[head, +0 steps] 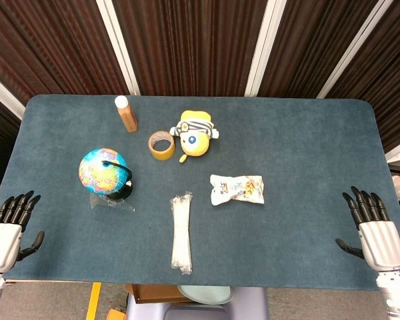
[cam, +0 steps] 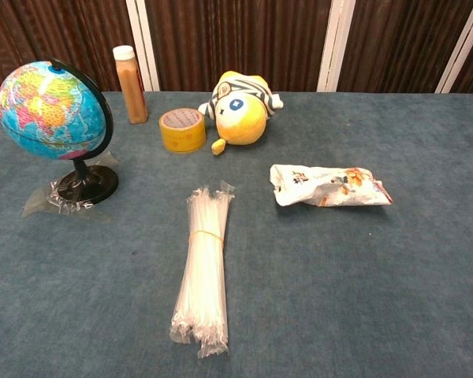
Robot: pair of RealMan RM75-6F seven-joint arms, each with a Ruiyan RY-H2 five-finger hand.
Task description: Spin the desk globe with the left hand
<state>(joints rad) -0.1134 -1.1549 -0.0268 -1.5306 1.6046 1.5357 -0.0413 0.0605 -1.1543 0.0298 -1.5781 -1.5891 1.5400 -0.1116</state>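
The desk globe (head: 104, 171) (cam: 49, 110) is a small blue and yellow ball on a black stand, upright on the left part of the blue table, with clear wrapping under its base. My left hand (head: 10, 227) hovers above the table at the near left corner, fingers spread, well short of the globe and holding nothing. At the near right edge my right hand (head: 372, 227) also hovers with spread fingers and nothing in it. Neither hand shows in the chest view.
A brown bottle (head: 126, 113), a tape roll (head: 161, 145) and a yellow plush toy (head: 194, 135) stand behind the globe. A bundle of clear straws (head: 181, 232) and a snack packet (head: 237, 189) lie mid-table. The table's front edge (head: 187, 283) is near both hands.
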